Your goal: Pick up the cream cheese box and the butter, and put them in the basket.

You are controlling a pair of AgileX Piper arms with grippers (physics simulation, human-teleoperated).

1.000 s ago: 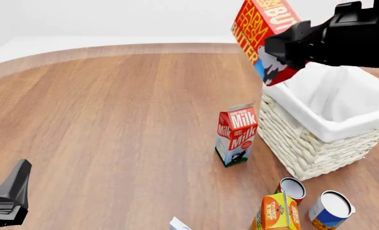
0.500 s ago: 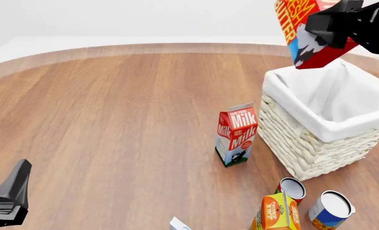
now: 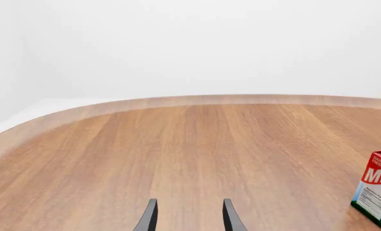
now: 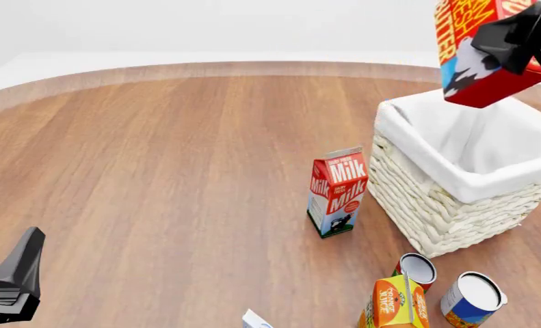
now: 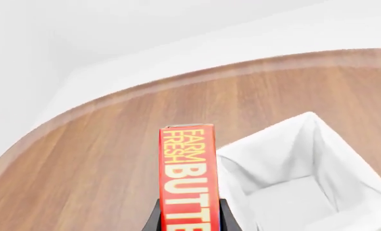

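Observation:
The butter (image 4: 475,51), a red-orange carton, hangs tilted in the air over the far left corner of the cream wicker basket (image 4: 416,198). My right gripper (image 4: 512,41) is shut on it. In the right wrist view the butter (image 5: 187,178) sits between the fingers, with the basket's white liner (image 5: 286,159) below and beyond it. Only a pale corner of the cream cheese box (image 4: 254,320) shows at the front edge of the view. My left gripper (image 4: 16,273) rests low at the front left, and its fingers (image 3: 149,217) stand open around nothing.
A red-white milk carton (image 4: 337,191) stands just left of the basket and also shows in the left wrist view (image 3: 378,192). An orange juice carton (image 4: 393,304) and two cans (image 4: 418,268) (image 4: 472,297) stand in front of the basket.
My right gripper has carried the butter further to the right over the basket. The left arm has not moved.

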